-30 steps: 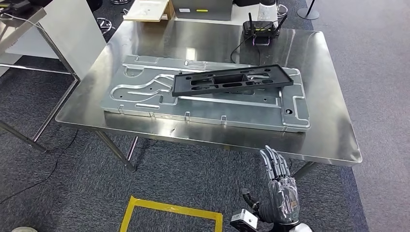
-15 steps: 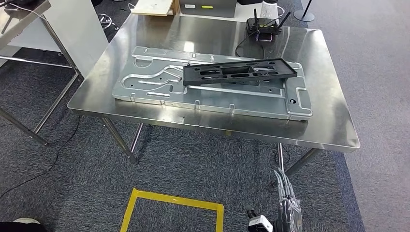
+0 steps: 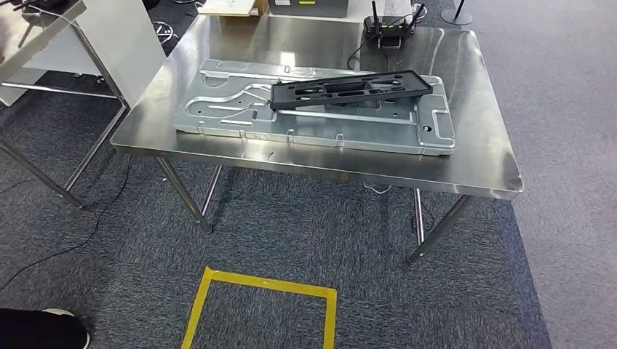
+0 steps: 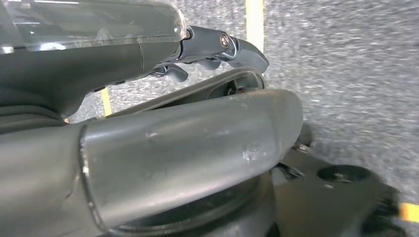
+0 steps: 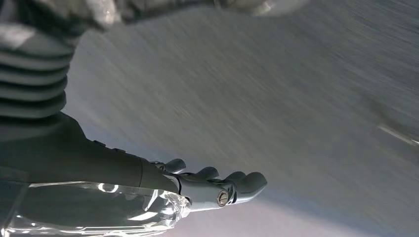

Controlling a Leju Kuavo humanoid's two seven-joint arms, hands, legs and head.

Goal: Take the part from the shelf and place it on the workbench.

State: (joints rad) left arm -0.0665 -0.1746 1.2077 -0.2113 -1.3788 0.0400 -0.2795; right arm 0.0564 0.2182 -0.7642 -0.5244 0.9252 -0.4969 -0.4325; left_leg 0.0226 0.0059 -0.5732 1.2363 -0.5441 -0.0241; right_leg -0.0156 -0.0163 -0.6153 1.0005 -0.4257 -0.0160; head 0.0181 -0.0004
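Grey carpet surrounds the steel surface (image 3: 480,156), where the black part (image 3: 349,89) lies across a metal panel (image 3: 218,109). Right hand (image 5: 163,190) hangs over blurred floor, fingers (image 5: 232,185) nearly straight, empty. Left hand (image 4: 148,54) is largely blocked; fingers (image 4: 232,47) extended, empty.

The left hand (image 4: 148,64) is seen in the left wrist view with its fingers (image 4: 237,47) extended and slightly curled at the tips; nothing is held. The right hand (image 5: 148,192) is seen in the right wrist view with its fingers (image 5: 232,185) extended side by side and nothing gripped. Motion blur is present there.
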